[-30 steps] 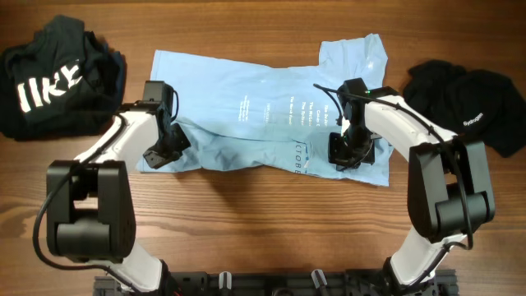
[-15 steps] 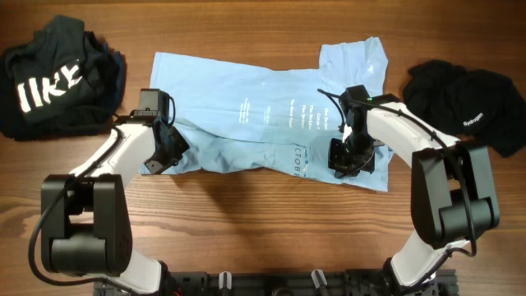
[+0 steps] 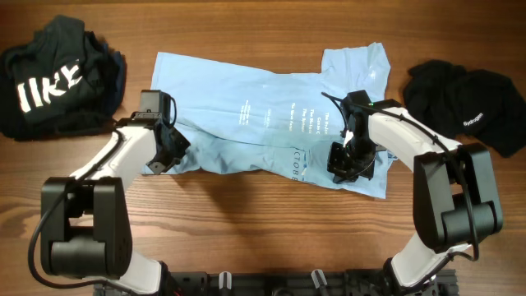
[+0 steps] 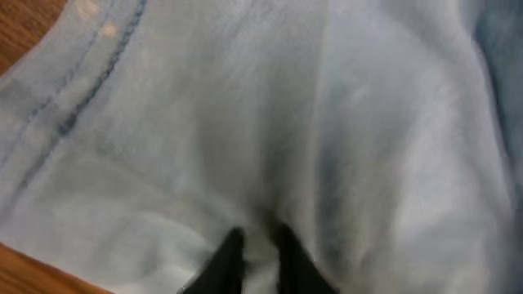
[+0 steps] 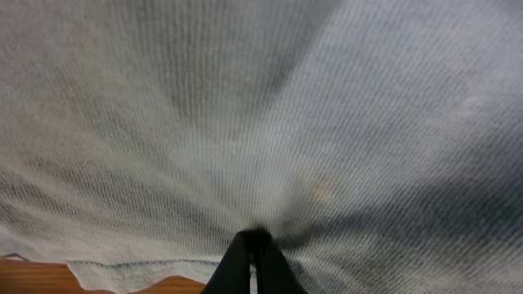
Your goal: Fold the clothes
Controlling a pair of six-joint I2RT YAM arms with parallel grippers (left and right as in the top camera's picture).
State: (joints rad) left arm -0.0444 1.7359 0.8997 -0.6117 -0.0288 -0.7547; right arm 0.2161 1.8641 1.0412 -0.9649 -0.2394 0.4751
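You see the sky-blue T-shirt rumpled under both grippers, its pale print visible only overhead. Wrist views: the right gripper is pinched tight on cloth at its tips. The left gripper has its tips slightly apart, so you can't tell its grip.

You have a wooden counter, its grain running left to right; a black mounting rail lies along the counter's near edge.

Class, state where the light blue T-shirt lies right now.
Overhead, the light blue T-shirt lies mid-table between the left black pile and the right black pile.
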